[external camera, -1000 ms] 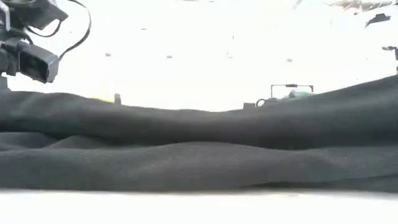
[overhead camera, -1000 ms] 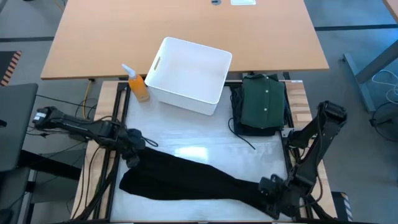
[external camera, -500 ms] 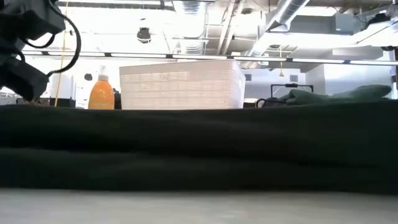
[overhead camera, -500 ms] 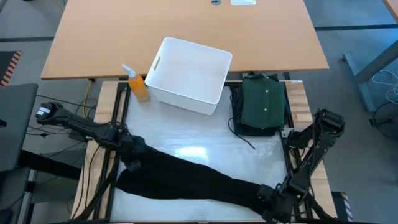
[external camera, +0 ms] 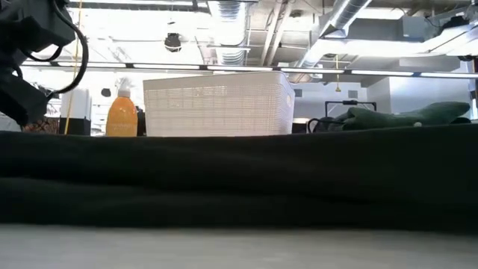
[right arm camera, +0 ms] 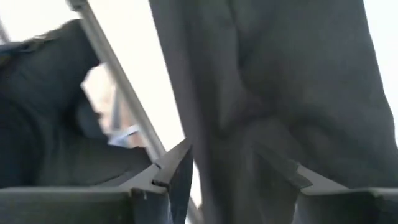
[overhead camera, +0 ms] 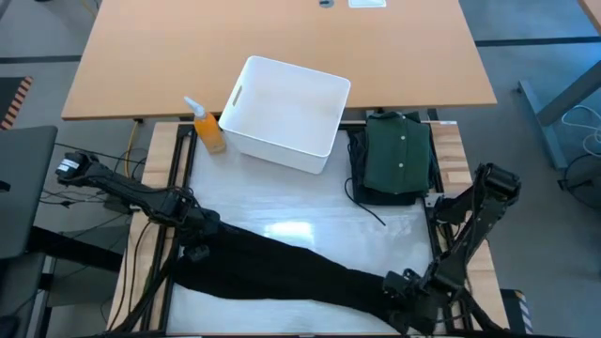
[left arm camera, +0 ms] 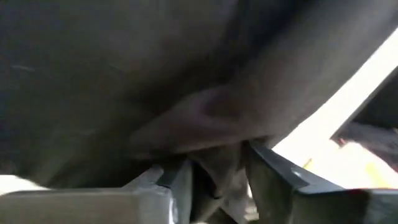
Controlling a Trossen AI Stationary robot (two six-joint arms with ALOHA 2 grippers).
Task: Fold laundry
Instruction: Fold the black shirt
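The dark trousers point(overhead camera: 291, 272) lie in a long diagonal band across the white tabletop point(overhead camera: 300, 202), spanning from the left end effector point(overhead camera: 192, 246) to the right end effector point(overhead camera: 402, 289). Each has its fingers parted around a fold of cloth. Bare tabletop lies beyond the band, up to the white bin point(overhead camera: 286, 113), orange spray bottle point(overhead camera: 208, 129) and folded green shirt point(overhead camera: 396, 155). Since a second ago, the cloth has changed little.
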